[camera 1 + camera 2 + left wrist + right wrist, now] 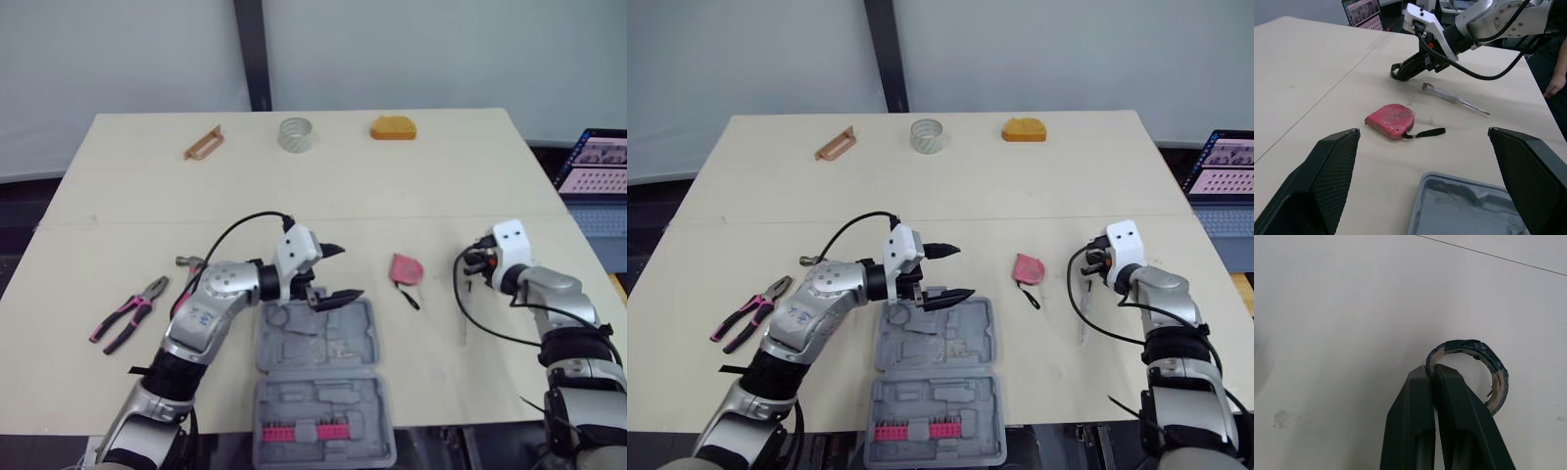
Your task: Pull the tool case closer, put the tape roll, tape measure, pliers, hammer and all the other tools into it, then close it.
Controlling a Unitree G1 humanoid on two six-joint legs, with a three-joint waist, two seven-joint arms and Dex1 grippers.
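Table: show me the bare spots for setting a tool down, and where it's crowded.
Bare: the wide middle band between the tape roll and the open left gripper; also the near edge right of the tool case. Crowded: tape measure, screwdriver and the right gripper, shut on a tape ring.

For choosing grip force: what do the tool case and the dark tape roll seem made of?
The tool case seems grey moulded plastic, matt, with shaped recesses. The dark tape roll: tape on a pale core, probably cardboard, edge frayed.
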